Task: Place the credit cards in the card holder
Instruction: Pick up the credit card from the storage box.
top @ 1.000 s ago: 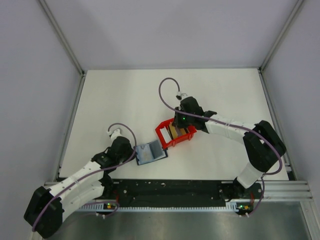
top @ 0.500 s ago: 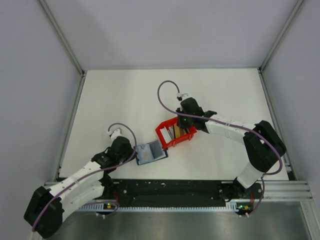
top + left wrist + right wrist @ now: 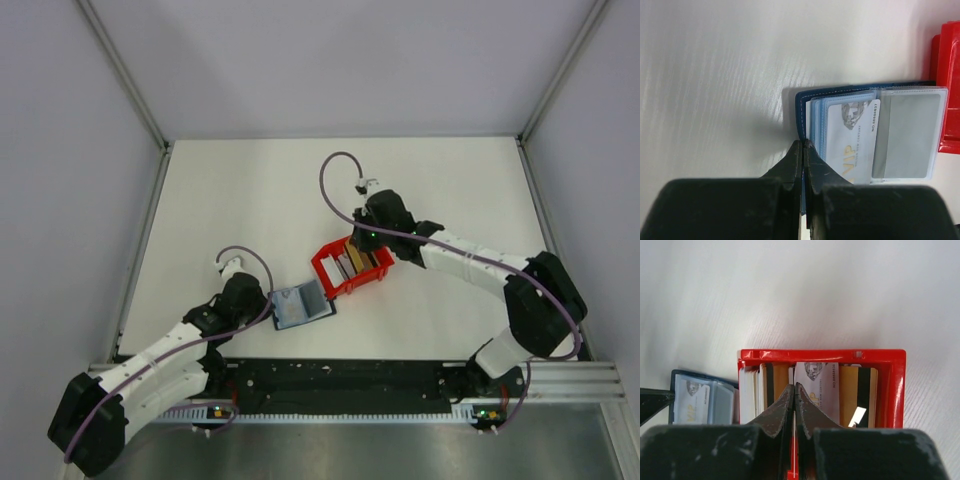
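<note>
Close to the near edge of the table [image 3: 250, 190], left of its middle, the left gripper [image 3: 802, 146] is resting with its fingers pinched fully together, the tips meeting the left border of the card holder [image 3: 910, 135]. Whether they are nipping the navy cover or only pressing on it cannot be made out. The holder is lying open and flat, its pale blue pockets facing up. One white card [image 3: 852, 145] is already sitting in a pocket, while the clear sleeve beside it is showing nothing inside.

Just beyond, touching the holder's right side, the red bin [image 3: 897, 385] is holding the rest of the credit cards [image 3: 815, 382] on edge: white, tan and dark-striped ones packed side by side. Over the bin, nearer the middle of the table, the right gripper [image 3: 794, 388] is hanging with its fingers closed to a point among the card tops. Whether a card edge is caught between them is not clear.

By the look of it, the job is only getting started: one card filed, several more waiting to be lifted out and slotted in.
</note>
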### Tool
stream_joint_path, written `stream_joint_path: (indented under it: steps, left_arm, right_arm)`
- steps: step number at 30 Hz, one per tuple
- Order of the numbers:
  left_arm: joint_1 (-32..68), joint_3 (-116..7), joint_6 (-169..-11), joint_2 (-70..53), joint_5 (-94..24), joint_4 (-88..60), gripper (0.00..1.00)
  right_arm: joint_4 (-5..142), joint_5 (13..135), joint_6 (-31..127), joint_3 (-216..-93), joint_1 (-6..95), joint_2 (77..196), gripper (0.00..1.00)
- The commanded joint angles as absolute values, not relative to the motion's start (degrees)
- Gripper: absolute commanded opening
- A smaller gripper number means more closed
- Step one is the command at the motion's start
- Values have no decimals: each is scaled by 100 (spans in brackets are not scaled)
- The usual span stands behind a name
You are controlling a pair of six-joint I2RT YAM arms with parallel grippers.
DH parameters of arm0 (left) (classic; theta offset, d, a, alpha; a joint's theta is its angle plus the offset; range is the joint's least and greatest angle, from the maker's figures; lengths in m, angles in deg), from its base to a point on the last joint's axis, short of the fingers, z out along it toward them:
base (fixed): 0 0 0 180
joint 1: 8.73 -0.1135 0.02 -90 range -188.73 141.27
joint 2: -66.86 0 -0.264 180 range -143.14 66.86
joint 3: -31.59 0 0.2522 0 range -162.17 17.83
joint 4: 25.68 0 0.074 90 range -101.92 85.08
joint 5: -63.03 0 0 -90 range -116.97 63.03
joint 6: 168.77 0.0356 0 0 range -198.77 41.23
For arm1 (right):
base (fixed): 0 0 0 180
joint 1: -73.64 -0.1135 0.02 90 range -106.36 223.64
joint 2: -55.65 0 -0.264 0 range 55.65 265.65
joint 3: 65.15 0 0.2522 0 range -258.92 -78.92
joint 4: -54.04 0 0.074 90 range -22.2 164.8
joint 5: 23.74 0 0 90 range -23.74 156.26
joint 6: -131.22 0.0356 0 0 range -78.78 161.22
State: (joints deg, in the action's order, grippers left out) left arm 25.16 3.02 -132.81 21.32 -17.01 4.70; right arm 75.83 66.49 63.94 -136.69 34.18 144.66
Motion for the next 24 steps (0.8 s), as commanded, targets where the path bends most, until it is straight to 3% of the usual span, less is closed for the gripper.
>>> stream_joint_path:
  steps: [1,8,24]
  left_arm:
    - [2528,184,-13212,2107,-1713,214,0]
    - [2537,192,-13203,2107,-1739,196,0]
    - [2528,184,-13221,2098,-1704,223,0]
  right_arm:
    - [7491,6794,6372,-13780,3410,14458,0]
    - [7807,6381,6293,-13947,2988,14951,0]
    - [8273,6723,6372,-14079,2706,15364,2]
